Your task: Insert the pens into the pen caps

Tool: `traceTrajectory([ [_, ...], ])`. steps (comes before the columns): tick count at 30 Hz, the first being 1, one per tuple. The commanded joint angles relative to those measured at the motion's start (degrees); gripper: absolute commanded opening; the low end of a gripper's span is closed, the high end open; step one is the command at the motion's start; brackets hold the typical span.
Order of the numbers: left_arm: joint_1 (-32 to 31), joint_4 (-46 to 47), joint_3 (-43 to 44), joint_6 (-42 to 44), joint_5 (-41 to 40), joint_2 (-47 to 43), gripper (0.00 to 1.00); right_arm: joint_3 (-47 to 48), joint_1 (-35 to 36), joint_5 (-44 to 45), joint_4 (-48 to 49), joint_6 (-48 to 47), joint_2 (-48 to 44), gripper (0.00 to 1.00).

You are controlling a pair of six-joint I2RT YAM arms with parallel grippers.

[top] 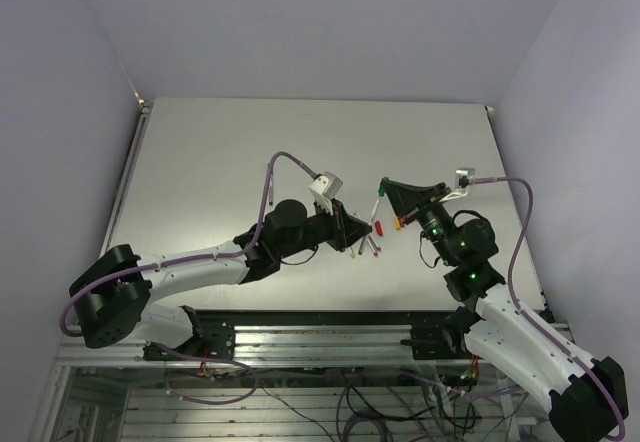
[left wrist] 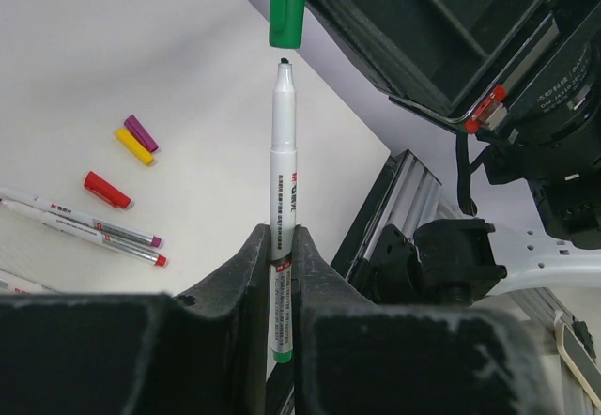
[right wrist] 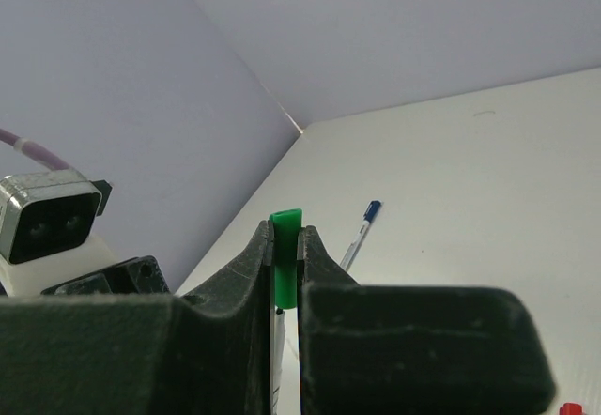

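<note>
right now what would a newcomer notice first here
The left gripper clamps a pen, its tip just short of the green cap pinched in the right gripper, above the table. Nearby on the table lie a red cap, a yellow cap and a magenta cap beside three loose pens.

Glossy plastic pen (left wrist: 284,152), smooth green cap (left wrist: 286,7) (matt pale table (left wrist: 94,58))

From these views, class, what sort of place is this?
Probably a robotics lab cell: a left arm and right arm bolted to a metal frame, and a white table boxed by plain walls.
</note>
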Motion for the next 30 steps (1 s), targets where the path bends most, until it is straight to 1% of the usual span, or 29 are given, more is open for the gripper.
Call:
traceTrajectory([
  [1, -0.4, 3.0, 1.7, 1.0, -1.2, 0.1, 0.07, -0.8, 0.3, -0.9, 1.5, 1.0, -0.4, 0.00],
  [14, -0.4, 2.7, 1.5, 1.2, -2.8, 0.0, 0.07, -1.3, 0.4, -2.0, 1.3, 2.6, -0.7, 0.00],
  [23, -0.4, 3.0, 2.2, 1.1, -1.7, 0.7, 0.07, -3.6, 0.4, -1.9, 4.8, 3.8, 0.2, 0.00],
  [30, -0.4, 3.3, 1.8, 1.0, -2.3, 0.6, 0.07, -3.2, 0.4, -1.9, 5.8, 3.6, 1.5, 0.00],
])
